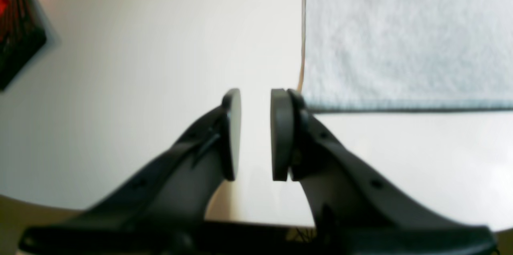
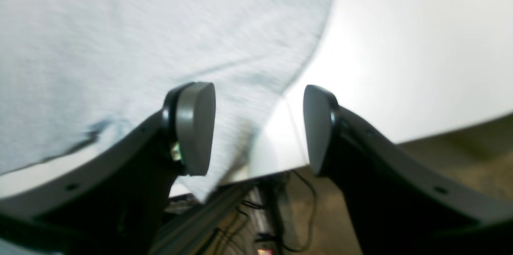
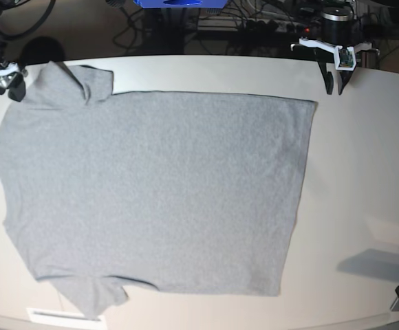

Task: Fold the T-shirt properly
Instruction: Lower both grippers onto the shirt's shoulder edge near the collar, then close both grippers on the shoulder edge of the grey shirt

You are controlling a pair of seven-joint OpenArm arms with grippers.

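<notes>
A pale table point(image 3: 364, 179) fills the base view, with dark cables behind its far edge. The T-shirt point(image 3: 151, 192) lies spread flat across it, plain side up, one sleeve point(image 3: 69, 86) bunched at the far corner. The right gripper point(image 2: 258, 126) hovers at that sleeve's edge, jaws wide apart, empty. The left gripper point(image 1: 255, 134) sits just beside the hem corner point(image 3: 314, 103), jaws narrowly parted, gripping nothing.

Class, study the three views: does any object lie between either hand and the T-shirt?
Nothing visible does. The left hand, jaws slightly apart, hangs beside the T-shirt at its hem corner, with only bare table between. The right hand, open, straddles the sleeve edge.
</notes>
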